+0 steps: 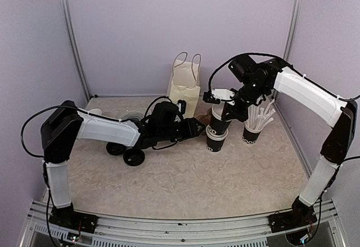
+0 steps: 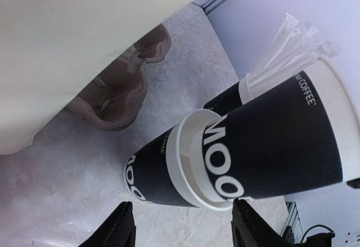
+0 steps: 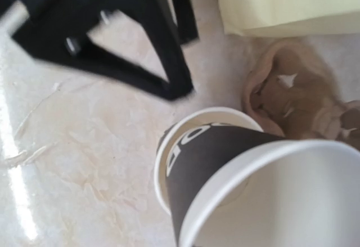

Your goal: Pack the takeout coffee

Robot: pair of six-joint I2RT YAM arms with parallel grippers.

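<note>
Left wrist view has the left jaws standing apart, one on each side of the lower cup (image 2: 152, 176) and not touching it. The upper cup (image 2: 275, 140) leans with its base pushed into the lower one. Neither has a lid, and they stand on the counter (image 1: 185, 174) just beside the cardboard carrier (image 2: 118, 98) and near the paper bag (image 1: 184, 89). The right jaws are together, pinching the upper cup's rim as far as the top view shows.

The cups look wedged. If the upper one is lifted while nothing holds the lower, the lower will likely ride up with it, then drop and roll, or tip against the straw cup (image 1: 251, 131). A thin pinch on the rim could also buckle the paper or slip off.

Counted: two coffee cups, one straw cup, one carrier and one bag. What look like two black lids, a first lid (image 1: 115, 148) and a second lid (image 1: 134, 157), lie well off to the left.
</note>
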